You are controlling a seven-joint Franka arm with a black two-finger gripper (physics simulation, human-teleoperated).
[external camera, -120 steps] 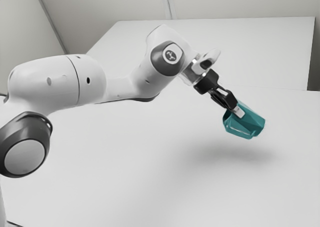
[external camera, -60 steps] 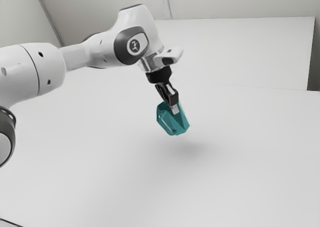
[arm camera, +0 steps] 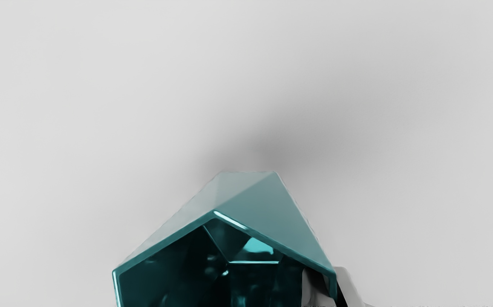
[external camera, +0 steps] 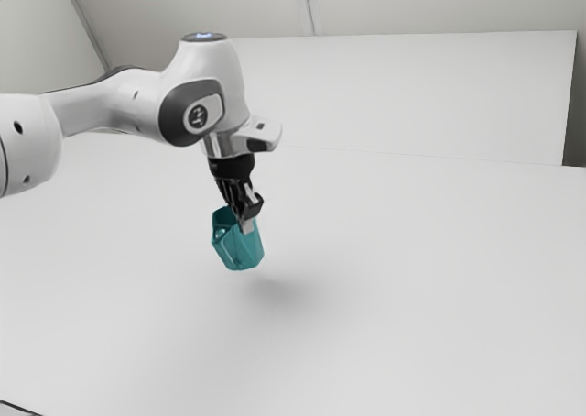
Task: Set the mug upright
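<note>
1. From where I stand, the teal, glossy, many-faceted mug (external camera: 240,251) is up in the air over the broad white table (external camera: 394,343), clear of its surface.
2. The black two-finger pincer (external camera: 245,225) is closed on the mug, pinching its wall at the rim. One grey-tipped finger (arm camera: 310,290) reaches inside the mouth, and the other (arm camera: 350,285) presses from outside, with the wall caught between.
3. So the mug hangs directly below the pincer, held at one side of its rim, and most of its body lies lower than the fingertips.
4. It isn't quite straight: the mouth (arm camera: 178,264) faces mostly up and leans toward the exterior view's left, while the base points down and a little to the exterior view's right.
5. Looking along the hand, I can see into the mug, past the angular rim to the facets deep inside. The outer wall slopes away toward the base.
6. A soft grey shadow (external camera: 279,292) lies on the table below, with a gap between it and the base.
7. The white arm (external camera: 206,82) comes in from the exterior view's left, its hand above the mug, which is on the near side of the faint line at the table's far edge (external camera: 412,155).
</note>
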